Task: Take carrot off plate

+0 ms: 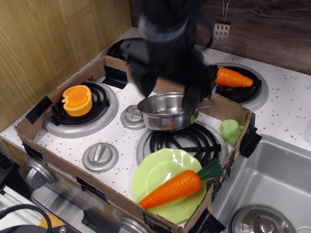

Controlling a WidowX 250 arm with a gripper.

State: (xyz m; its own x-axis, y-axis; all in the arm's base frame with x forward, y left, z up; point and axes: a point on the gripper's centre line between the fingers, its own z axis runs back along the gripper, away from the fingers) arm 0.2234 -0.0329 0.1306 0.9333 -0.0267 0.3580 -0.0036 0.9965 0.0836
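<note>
On the plate (160, 182): carrot (179, 187), lying diagonally, leafy top over the rim. Above the steel pot (167, 110): blurred pincer (170, 94), fingers spread, empty.

I find no writing to read here: no label, brand, number or sign on the carrot (176, 188), the plate (158, 175), the steel pot (165, 111), the cardboard box wall (73, 163) or the stove knobs (100, 155). My end effector (167, 92) is blurred and shows no lettering.
</note>
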